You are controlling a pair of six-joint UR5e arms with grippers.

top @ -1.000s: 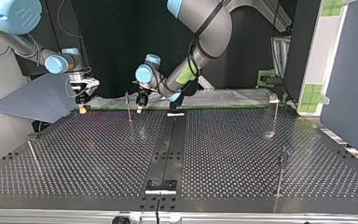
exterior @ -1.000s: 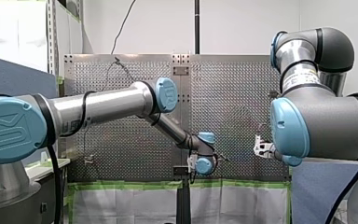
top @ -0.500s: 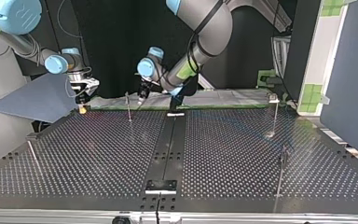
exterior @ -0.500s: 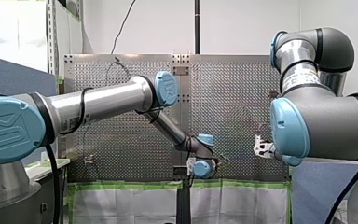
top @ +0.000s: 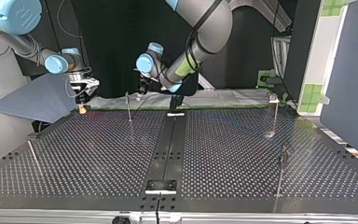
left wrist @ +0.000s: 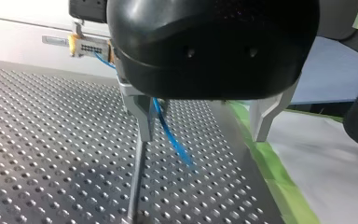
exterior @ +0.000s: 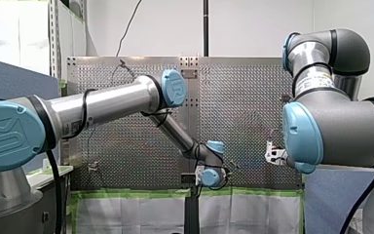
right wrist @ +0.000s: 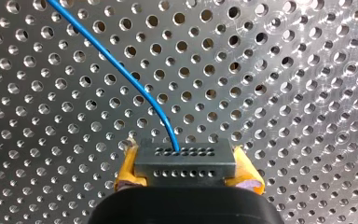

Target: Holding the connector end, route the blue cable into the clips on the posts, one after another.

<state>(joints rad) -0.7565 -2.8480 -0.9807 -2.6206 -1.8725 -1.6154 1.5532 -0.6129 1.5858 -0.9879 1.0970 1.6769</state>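
Note:
In the right wrist view a grey connector block (right wrist: 184,162) sits clamped between yellow pads (right wrist: 129,171), my right gripper (right wrist: 184,158) shut on it. The blue cable (right wrist: 121,70) leaves the block and curves away over the perforated table. In the left wrist view my left gripper (left wrist: 203,138) stands open, metal fingers (left wrist: 142,116) wide apart. The blue cable (left wrist: 170,137) hangs between them, close to one finger, above a thin post (left wrist: 136,182). In the top view my left gripper (top: 141,92) hovers just above that post (top: 128,106), and my right gripper (top: 81,103) is to its left.
More thin posts stand on the table (top: 223,154) at the top view's right (top: 276,112), near right (top: 282,172) and near left (top: 31,156). A dark centre rail (top: 168,144) runs along the middle. Green tape (left wrist: 270,172) marks the table edge beside my left gripper.
In the top view my left gripper has shifted a little towards the taped table edge. In the front view its wrist has sunk a little. My right arm has not moved.

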